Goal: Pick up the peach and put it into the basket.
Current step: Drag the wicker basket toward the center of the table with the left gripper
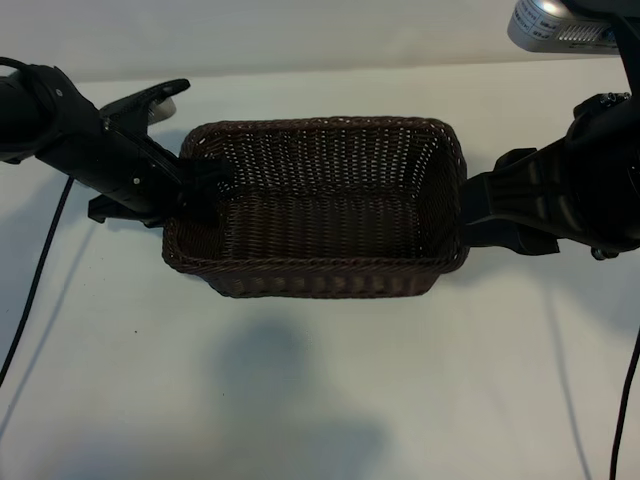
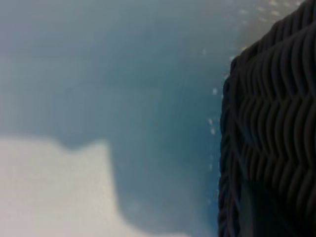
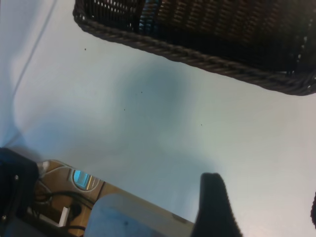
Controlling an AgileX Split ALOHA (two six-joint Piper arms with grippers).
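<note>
The dark brown woven basket [image 1: 320, 262] is mid-table, and its inside looks empty. It seems to rest on the table. My left gripper [image 1: 203, 188] is at the basket's left wall, shut on the rim. The left wrist view has the weave of the basket [image 2: 276, 118] pressed close against it. My right gripper [image 1: 476, 212] sits just off the basket's right end. In the right wrist view that right gripper [image 3: 264, 197] is open, with only table between its fingers [image 3: 213, 207] and the basket [image 3: 207, 54] farther off. The peach is out of view.
White tabletop [image 1: 480, 380] surrounds the basket, with a soft shadow [image 1: 280, 390] in front of it. Black cables hang down at the left [image 1: 35, 280] and right [image 1: 625, 400] edges. A grey device [image 1: 560, 25] hangs over the back right.
</note>
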